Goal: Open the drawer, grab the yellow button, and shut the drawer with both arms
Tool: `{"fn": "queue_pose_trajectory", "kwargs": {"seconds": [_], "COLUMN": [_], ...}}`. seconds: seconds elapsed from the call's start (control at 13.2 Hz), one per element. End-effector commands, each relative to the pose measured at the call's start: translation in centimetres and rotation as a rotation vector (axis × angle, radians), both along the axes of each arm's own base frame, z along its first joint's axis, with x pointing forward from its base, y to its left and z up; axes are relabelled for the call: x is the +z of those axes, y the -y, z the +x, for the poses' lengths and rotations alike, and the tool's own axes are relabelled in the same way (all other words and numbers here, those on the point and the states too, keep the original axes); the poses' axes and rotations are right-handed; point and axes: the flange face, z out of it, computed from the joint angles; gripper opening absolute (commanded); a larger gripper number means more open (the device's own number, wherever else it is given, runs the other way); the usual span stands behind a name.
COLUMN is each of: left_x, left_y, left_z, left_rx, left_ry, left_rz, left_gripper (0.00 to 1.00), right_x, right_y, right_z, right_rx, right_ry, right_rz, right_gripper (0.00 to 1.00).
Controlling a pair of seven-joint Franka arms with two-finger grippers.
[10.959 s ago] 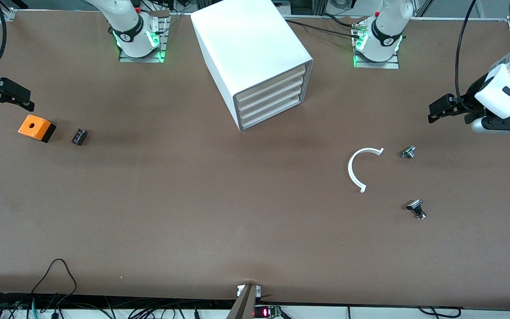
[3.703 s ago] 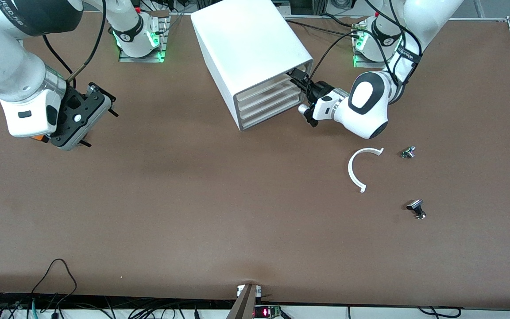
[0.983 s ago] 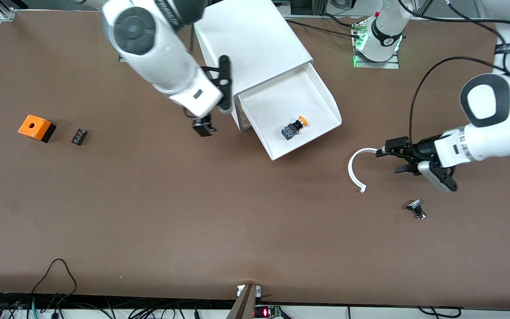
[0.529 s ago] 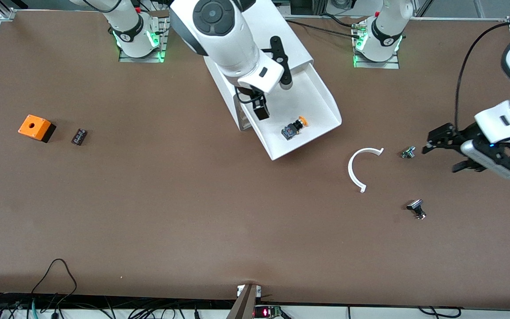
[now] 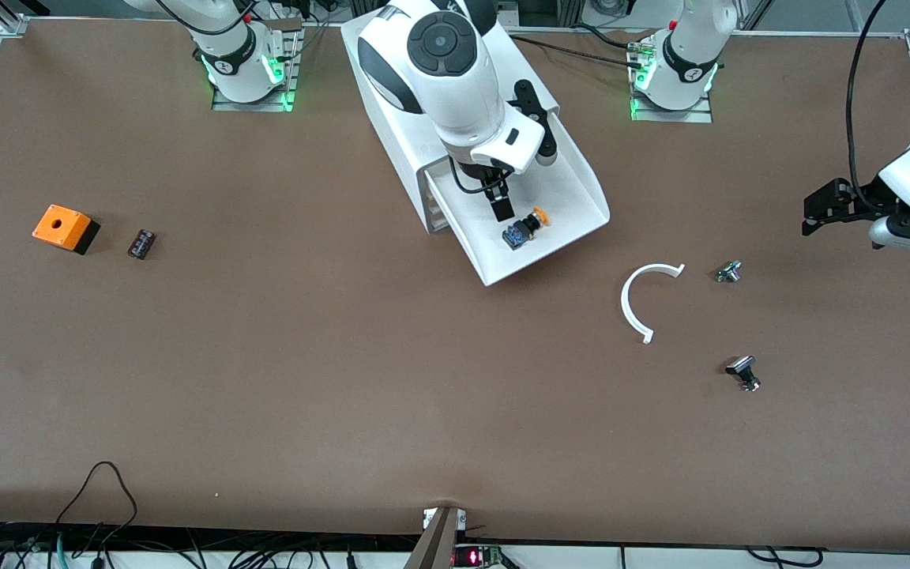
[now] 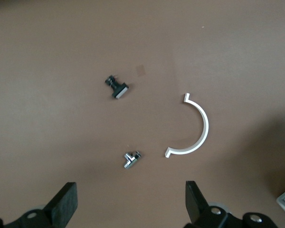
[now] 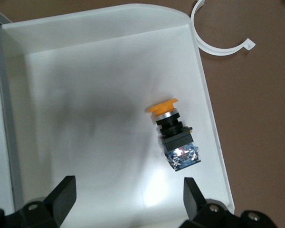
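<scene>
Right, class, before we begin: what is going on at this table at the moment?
The top drawer of the white cabinet is pulled out, and an orange-capped button lies in it. The right claw hangs open over the drawer, right above the button, not touching it. The left claw is open and empty, up over the left arm's end of the table, where a white curved piece and two small metal parts lie.

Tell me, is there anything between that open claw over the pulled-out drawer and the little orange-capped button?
Nothing: the right wrist view shows only bare white drawer floor between the open right gripper and the button lying on its side.
</scene>
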Motion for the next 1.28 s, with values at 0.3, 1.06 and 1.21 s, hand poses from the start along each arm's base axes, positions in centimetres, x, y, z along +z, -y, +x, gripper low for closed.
{"fn": "queue_pose_trajectory", "kwargs": {"seconds": [0.3, 1.06, 1.21], "left_x": [0.2, 0.5, 0.4], "left_y": [0.3, 0.5, 0.6], "left_z": [0.0, 0.6, 0.6], "left_rx": [0.102, 0.093, 0.092], "left_ry": [-0.028, -0.025, -0.026], "left_rz": [0.012, 0.008, 0.010], "left_gripper": [1.00, 1.00, 1.00], "right_x": [-2.9, -5.5, -5.6], "right_y": [-1.6, -3.1, -3.0], "right_z": [1.1, 1.4, 1.5], "right_rx": [0.051, 0.050, 0.051], "right_ry": [0.096, 0.143, 0.142], "right_rz": [-0.015, 0.021, 0.018], "right_gripper": [1.00, 1.00, 1.00]}}
